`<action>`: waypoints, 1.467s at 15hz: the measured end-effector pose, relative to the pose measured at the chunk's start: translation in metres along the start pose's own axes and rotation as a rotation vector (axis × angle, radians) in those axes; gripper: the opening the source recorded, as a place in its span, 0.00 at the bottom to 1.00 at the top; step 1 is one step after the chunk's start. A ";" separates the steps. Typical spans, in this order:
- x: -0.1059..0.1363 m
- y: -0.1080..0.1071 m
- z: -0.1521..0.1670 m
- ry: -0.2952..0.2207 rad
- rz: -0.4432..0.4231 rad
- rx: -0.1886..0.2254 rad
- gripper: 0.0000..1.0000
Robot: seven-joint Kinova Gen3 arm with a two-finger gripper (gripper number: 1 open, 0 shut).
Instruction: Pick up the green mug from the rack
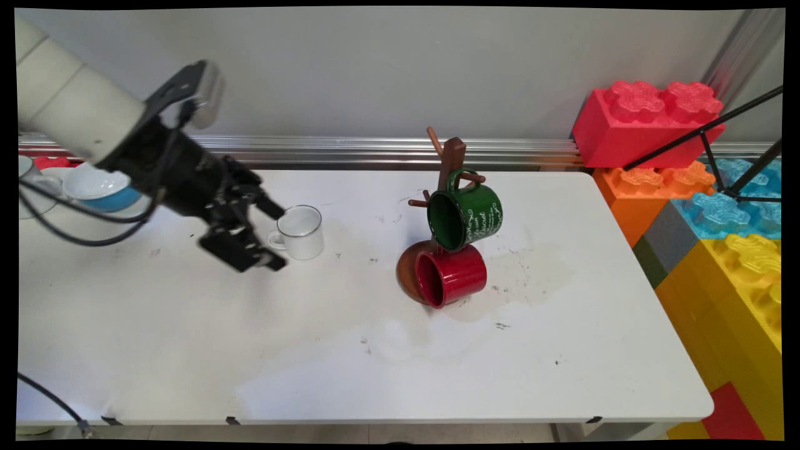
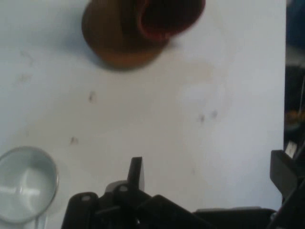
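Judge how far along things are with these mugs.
Done: the green mug and red mug are on the rack. In hand: nothing; the open gripper is beside the white mug. Left: that mug, standing upright on the table.

Bare table [image 1: 187,337] along near side; white mug [image 1: 301,232], mug tree [image 1: 449,187] obstruct the middle.

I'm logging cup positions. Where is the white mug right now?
In the main view the white mug stands upright on the table, left of centre, right beside the open tool and well left of the mug tree.
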 end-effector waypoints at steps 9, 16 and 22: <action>0.084 0.041 0.034 0.095 -0.166 0.013 1.00; 0.119 0.055 0.057 0.147 -0.252 0.024 1.00; 0.128 0.053 0.076 0.168 -0.291 0.036 1.00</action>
